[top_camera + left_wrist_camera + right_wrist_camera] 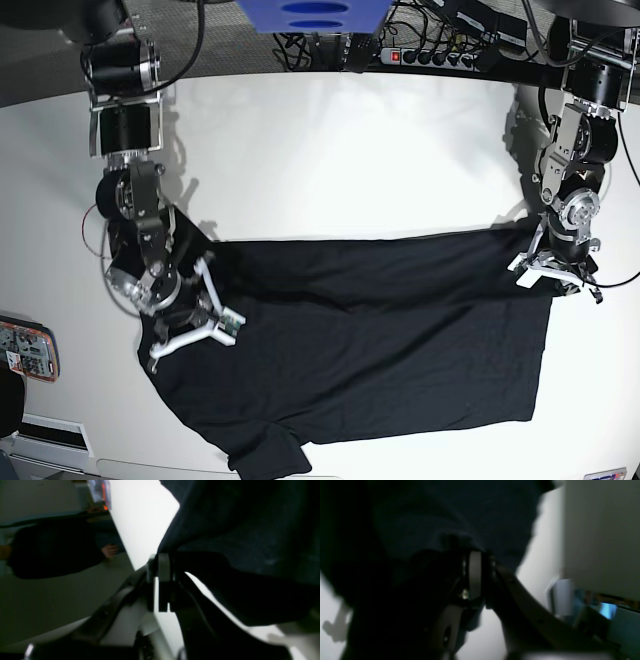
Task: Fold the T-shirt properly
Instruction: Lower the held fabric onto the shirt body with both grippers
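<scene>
While the left wrist view is showing the left gripper [162,580] with its jaws pinching shut on a fold of the T-shirt [240,530] above the white surface [142,525], the right wrist view is showing the right gripper [480,575] with its jaws nearly together, clamping dark T-shirt [460,512] cloth. From the base view, the T-shirt [370,340] is lying spread across the front half of the surface [330,150], each gripper pinching one end of a raised fold across it.
</scene>
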You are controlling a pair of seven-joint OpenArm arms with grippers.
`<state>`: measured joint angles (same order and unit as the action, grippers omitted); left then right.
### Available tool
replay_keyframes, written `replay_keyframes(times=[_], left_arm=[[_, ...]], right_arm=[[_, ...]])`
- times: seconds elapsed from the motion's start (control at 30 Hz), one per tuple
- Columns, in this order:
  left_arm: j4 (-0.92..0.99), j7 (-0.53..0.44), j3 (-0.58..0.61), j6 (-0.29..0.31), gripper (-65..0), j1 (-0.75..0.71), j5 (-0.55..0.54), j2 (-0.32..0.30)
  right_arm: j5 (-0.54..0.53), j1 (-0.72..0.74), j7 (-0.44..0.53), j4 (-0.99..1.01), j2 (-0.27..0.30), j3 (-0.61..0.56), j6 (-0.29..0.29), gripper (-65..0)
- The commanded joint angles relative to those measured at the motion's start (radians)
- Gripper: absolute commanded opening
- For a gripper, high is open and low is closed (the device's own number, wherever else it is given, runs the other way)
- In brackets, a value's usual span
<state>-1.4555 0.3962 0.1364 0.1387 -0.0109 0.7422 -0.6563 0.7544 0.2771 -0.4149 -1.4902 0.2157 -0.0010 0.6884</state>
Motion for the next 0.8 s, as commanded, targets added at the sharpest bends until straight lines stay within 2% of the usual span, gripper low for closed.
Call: replay_keyframes(times=[0.0,0.07,0.23,0.33,0.4,0.5,0.77], left_arm=[[-0.015,-0.003,-0.008,-0.02,-65.0,0.016,0.027,-0.015],[-0.014,-0.003,-0.008,-0.018,-62.9,0.016,0.04,-0.015],[-0.012,-0.001,-0.008,-0.017,-62.9,0.018,0.043,-0.013],[-0.012,0.002,-0.008,-0.017,-62.9,0.012,0.044,-0.013],[-0.007,0.002,-0.008,-0.017,-62.7,0.012,0.044,-0.013],[0.002,0.004,-0.008,-0.017,-62.5,0.01,0.044,-0.013],[0.012,0.005,-0.016,-0.017,-62.5,0.018,0.046,-0.018]], right_arm=[[-0.005,0.015,0.004,0.012,0.006,0.005,-0.006,-59.1],[-0.005,0.02,0.009,0.056,0.006,0.002,-0.006,-56.8],[-0.005,0.132,0.044,0.179,0.003,-0.067,-0.02,-54.3],[0.0,0.141,0.069,0.224,-0.037,-0.1,-0.129,-54.3],[0.0,0.144,0.09,0.251,-0.057,-0.101,-0.166,-54.3],[0.0,0.15,0.096,0.26,-0.083,-0.101,-0.164,-54.3],[-0.003,0.132,0.096,0.179,-0.083,-0.098,-0.164,-54.3]])
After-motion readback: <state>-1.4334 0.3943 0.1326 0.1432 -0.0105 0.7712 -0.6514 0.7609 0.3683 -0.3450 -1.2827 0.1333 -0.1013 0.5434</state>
